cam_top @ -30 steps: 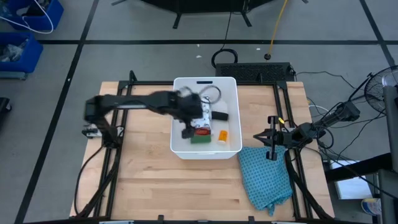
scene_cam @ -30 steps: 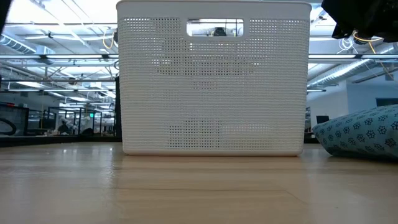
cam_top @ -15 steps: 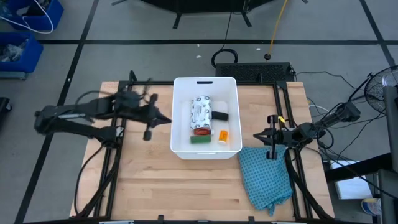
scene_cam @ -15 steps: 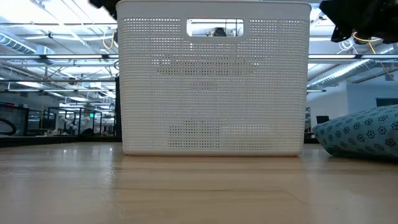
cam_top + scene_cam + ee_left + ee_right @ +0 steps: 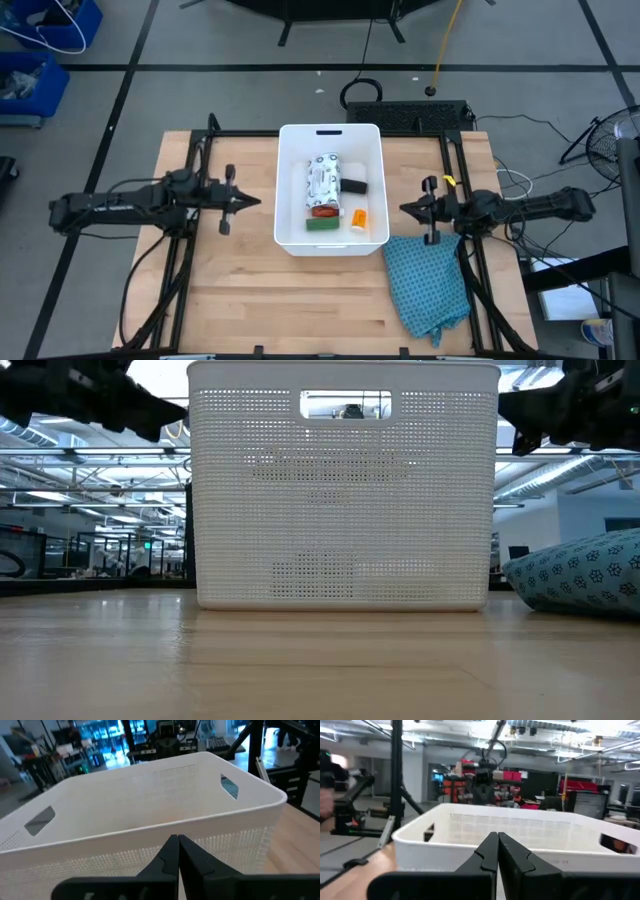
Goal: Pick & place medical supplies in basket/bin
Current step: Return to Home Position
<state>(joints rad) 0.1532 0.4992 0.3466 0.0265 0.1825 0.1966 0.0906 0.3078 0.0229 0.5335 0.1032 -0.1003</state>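
The white bin (image 5: pixel 290 190) stands at the table's middle, toward the far edge. Inside it lie a white patterned packet (image 5: pixel 322 180), a black block (image 5: pixel 354 186), a red bottle (image 5: pixel 324 211), a green flat bar (image 5: pixel 321 224) and an orange vial (image 5: pixel 359 218). My left gripper (image 5: pixel 258 202) hangs shut, holding nothing, just left of the bin, its fingertips (image 5: pixel 177 842) pointing at the bin's wall (image 5: pixel 150 855). My right gripper (image 5: pixel 403 209) hangs shut, holding nothing, just right of the bin (image 5: pixel 520 832), pointing at it.
A teal printed cloth (image 5: pixel 430 285) lies crumpled at the table's near right, below my right gripper; it shows in the low view as a patterned mound (image 5: pixel 580 575). Bare wooden tabletop (image 5: pixel 300 300) spreads in front of the bin.
My left gripper has drawn back out of the bin toward the table's left edge, shut, and now hangs level beside the bin's left wall. My right arm has stretched out level, its gripper shifting slightly toward the bin.
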